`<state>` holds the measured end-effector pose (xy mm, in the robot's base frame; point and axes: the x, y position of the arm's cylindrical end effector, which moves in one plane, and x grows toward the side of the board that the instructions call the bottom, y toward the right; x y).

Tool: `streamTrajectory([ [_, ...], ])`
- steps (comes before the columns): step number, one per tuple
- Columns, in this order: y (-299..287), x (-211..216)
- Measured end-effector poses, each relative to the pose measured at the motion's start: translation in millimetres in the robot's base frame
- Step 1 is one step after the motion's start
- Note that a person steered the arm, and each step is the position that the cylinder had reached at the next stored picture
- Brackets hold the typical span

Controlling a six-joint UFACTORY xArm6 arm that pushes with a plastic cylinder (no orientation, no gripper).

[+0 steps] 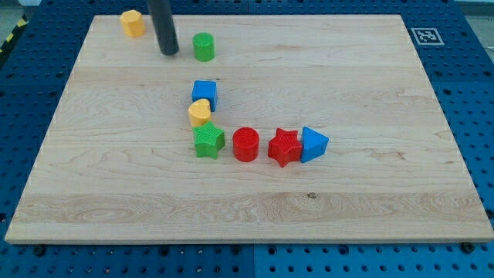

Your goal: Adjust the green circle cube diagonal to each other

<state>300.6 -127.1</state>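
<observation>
Standing just left of the green cylinder (pixel 204 47), my tip (pixel 170 52), a bare rod grasping nothing, faces a light, rigid, easily sliding block, best pushed square on its side toward the blue cube (pixel 204 93).

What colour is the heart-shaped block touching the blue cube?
Yellow. The yellow heart sits just below the blue cube, clear in the camera view.
</observation>
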Motion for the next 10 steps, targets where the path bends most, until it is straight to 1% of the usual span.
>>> streamTrajectory([
  [2,2.9,2.0],
  [3,36.7,13.0],
  [4,71.4,41.4],
  [5,87.6,79.5],
  [6,87.6,92.1],
  [7,86.8,92.1],
  [9,63.6,89.6],
  [10,66.1,77.5],
])
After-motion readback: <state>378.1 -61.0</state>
